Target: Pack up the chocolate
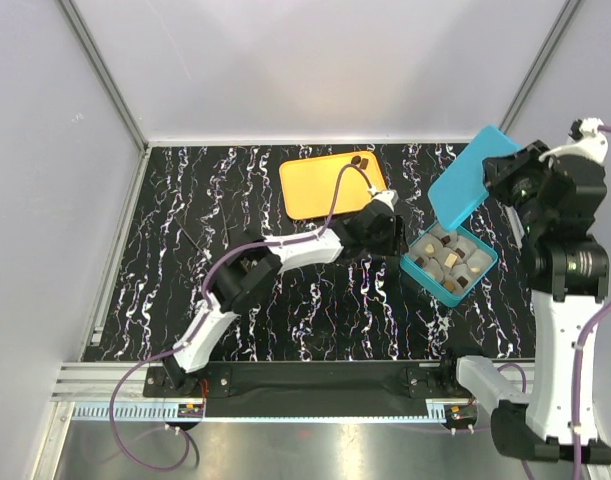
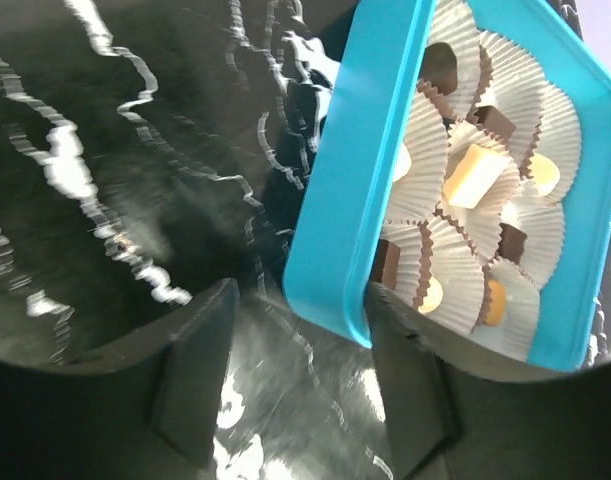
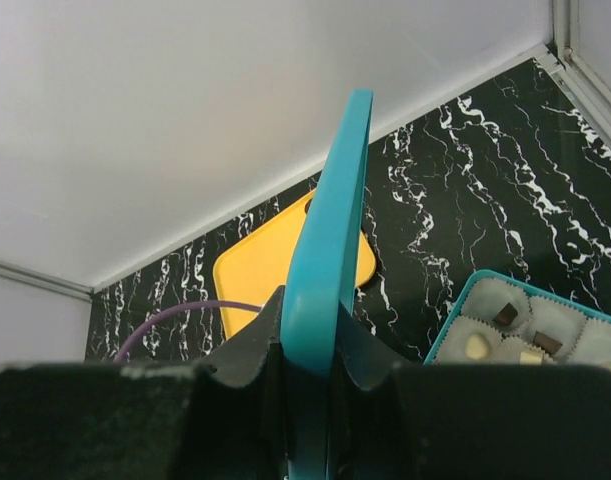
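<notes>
Most chocolate (image 2: pixel 475 175) sits in the teal box (image 2: pixel 365 180) by the worktop's right edge; two pieces, I'd say, wait on the orange tray (image 1: pixel 315 185). The left gripper (image 2: pixel 305 380) is spread and empty (beside the box), so fetching looks next. The right gripper (image 3: pixel 310 340) pinches the lid (image 3: pixel 330 230).

The overhead camera sits high above the near edge of the marbled table (image 1: pixel 185 300) and looks steeply down, far enough back to take in all of it, with the orange tray (image 1: pixel 325 185), the teal box (image 1: pixel 428 287) and its lid (image 1: pixel 470 175). The left wrist camera hangs very close over the table (image 2: pixel 105 200), facing down at one side of the box (image 2: pixel 355 180). The right wrist camera looks along the lid (image 3: pixel 330 250), seen edge-on, across the table towards the back wall (image 3: pixel 235 100). All three share the box (image 3: pixel 450 318); the tray (image 3: pixel 265 265) shows overhead and from the right wrist.
</notes>
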### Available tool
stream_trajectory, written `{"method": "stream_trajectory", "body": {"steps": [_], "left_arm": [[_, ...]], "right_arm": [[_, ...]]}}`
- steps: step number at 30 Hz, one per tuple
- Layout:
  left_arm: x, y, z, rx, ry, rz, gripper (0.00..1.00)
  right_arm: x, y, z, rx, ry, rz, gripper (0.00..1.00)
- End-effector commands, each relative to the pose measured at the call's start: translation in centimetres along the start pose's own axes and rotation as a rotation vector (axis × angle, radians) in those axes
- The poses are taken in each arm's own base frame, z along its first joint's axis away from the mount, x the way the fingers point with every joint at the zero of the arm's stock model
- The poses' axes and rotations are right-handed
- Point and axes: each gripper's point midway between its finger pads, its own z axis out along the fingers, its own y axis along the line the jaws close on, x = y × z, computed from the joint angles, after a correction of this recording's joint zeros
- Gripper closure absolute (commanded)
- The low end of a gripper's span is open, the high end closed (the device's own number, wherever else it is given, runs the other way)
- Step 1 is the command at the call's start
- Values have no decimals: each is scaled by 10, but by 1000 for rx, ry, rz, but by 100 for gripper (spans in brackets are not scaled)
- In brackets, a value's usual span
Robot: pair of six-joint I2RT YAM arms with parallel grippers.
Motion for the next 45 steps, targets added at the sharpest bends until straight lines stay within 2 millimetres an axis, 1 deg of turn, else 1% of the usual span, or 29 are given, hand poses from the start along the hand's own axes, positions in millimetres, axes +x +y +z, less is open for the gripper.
{"method": "stream_trajectory", "body": {"steps": [1,3,5,6,7,8,9,10,11,12,13,14,15,16,17,18,19,22,28,32,33,34,35,36,38,41,42,43,45], "left_arm": [[-74,-46,-62,180,-131,-52,37],[-86,-47,-79,209,-151,-65,36],[-101,-41,-103,250,-159,-96,34],[-113,-42,-113,294,-189,-103,34],[-130,-39,-131,352,-208,-112,33],[-128,-30,-133,374,-197,-134,31],[-141,-33,-140,432,-229,-117,30],[-142,-34,-145,480,-199,-103,30],[-156,-25,-144,493,-205,-96,29],[-162,-27,-144,534,-196,-75,29],[-161,-30,-148,596,-154,-58,29],[-155,-26,-136,618,-114,-68,28],[-168,-39,-143,688,-142,-33,28],[-162,-46,-147,749,-89,-51,28],[-158,-47,-141,777,-69,-61,28],[-165,-56,-149,835,-105,-29,28],[-161,-59,-151,862,-89,-34,28],[-158,-74,-157,906,-84,-13,28],[-150,-84,-146,914,-33,-19,30],[-149,-89,-149,976,-28,-61,43],[-150,-90,-150,989,-37,-58,52],[-150,-91,-149,991,-32,-69,55],[-148,-89,-145,986,-27,-73,57],[-148,-88,-143,976,-17,-82,61],[-146,-84,-134,953,-16,-89,63],[-140,-81,-119,913,-1,-93,65],[-132,-75,-106,889,26,-111,66],[-132,-82,-103,895,26,-99,67],[-123,-81,-92,885,47,-97,67]], "right_arm": [[-17,20,7,-69,6,-92,100],[-17,24,18,-84,42,-112,100],[-9,26,26,-107,93,-125,100],[-1,29,33,-150,150,-122,100],[7,29,36,-172,194,-116,100],[12,30,38,-197,229,-107,100],[20,27,41,-224,278,-77,100],[23,25,41,-240,295,-59,100],[25,23,41,-259,305,-38,100],[36,22,36,-315,352,10,100],[33,26,36,-368,334,13,100],[48,19,38,-381,373,48,100],[51,26,29,-445,394,76,100],[46,25,30,-471,365,75,100],[58,18,32,-470,385,102,100],[58,23,25,-502,385,120,99],[56,26,24,-532,366,111,99],[65,24,22,-560,374,115,98],[73,20,23,-565,384,131,97],[81,12,28,-543,401,141,95],[83,6,32,-518,403,143,94],[88,0,34,-489,426,161,92],[90,-4,36,-466,434,167,86],[92,-15,45,-409,430,165,83],[102,-33,48,-312,464,192,72],[111,-56,53,-200,465,197,67],[117,-68,55,-148,460,194,63],[121,-75,55,-121,460,197,62],[134,-90,56,-68,465,208,61]]}}
